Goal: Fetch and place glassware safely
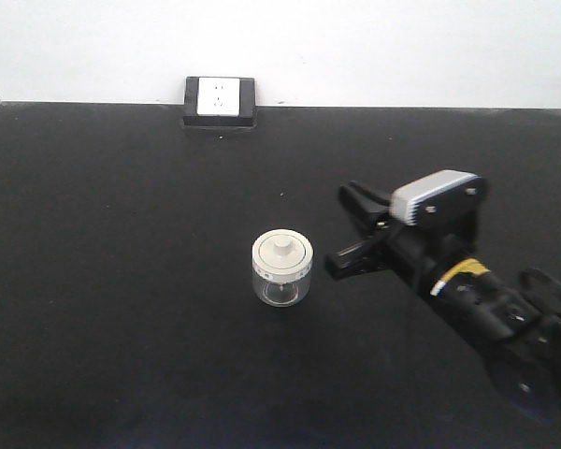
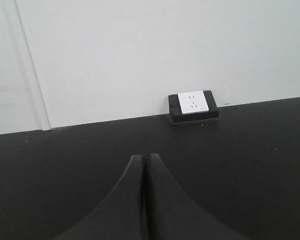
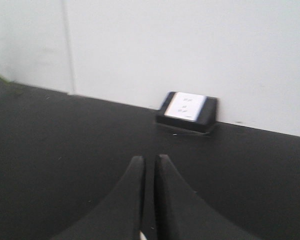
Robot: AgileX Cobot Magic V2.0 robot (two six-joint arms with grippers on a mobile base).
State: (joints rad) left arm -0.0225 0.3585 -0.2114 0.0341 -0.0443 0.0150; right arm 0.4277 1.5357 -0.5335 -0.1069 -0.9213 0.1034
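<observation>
Glass jar (image 1: 281, 270) with cream-white knobbed lid stands upright at centre of frame on black counter (image 1: 122, 281), untouched. Right hand (image 1: 348, 232) at right of frame, near jar but apart, fingers pointing toward it; wrist view shows jaws nearly together, narrow gap, holding nothing. Left hand (image 2: 144, 165) seen only in wrist view, jaws pressed together, empty. Socket box (image 1: 220, 101) at upper centre against white wall.
</observation>
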